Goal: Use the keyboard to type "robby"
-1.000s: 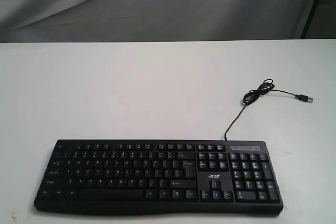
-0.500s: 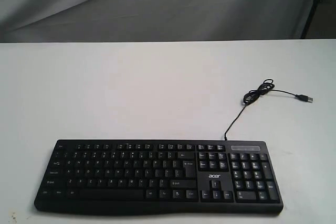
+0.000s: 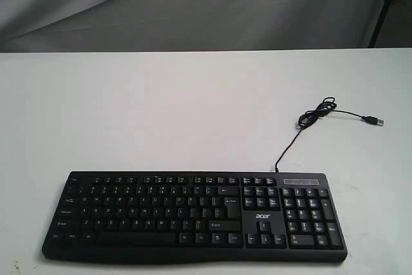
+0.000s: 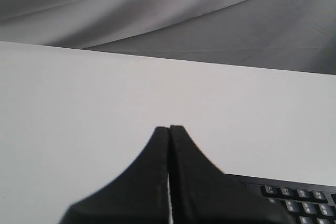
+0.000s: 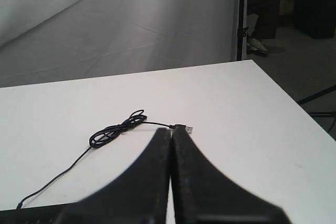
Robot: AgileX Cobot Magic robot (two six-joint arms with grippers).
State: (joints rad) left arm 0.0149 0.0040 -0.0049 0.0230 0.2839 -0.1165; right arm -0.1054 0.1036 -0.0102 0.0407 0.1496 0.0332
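The wide black keyboard [image 3: 193, 216] with white legends and an "acer" logo lies along the near edge of the white table [image 3: 193, 107]. Its thin USB cable [image 3: 315, 115] runs from the back edge to a coiled loop and a plug at the right. Neither arm shows in the exterior view. In the left wrist view my left gripper [image 4: 169, 128] is shut, empty, above bare table, with a corner of the keyboard [image 4: 299, 198] beside it. In the right wrist view my right gripper [image 5: 171, 130] is shut and empty, its tips in line with the cable's plug [image 5: 184, 128].
A grey cloth backdrop [image 3: 193, 4] hangs behind the table's far edge. A black stand pole [image 3: 386, 4] rises at the far right. In the right wrist view the table's right edge [image 5: 294, 103] drops to a dark floor.
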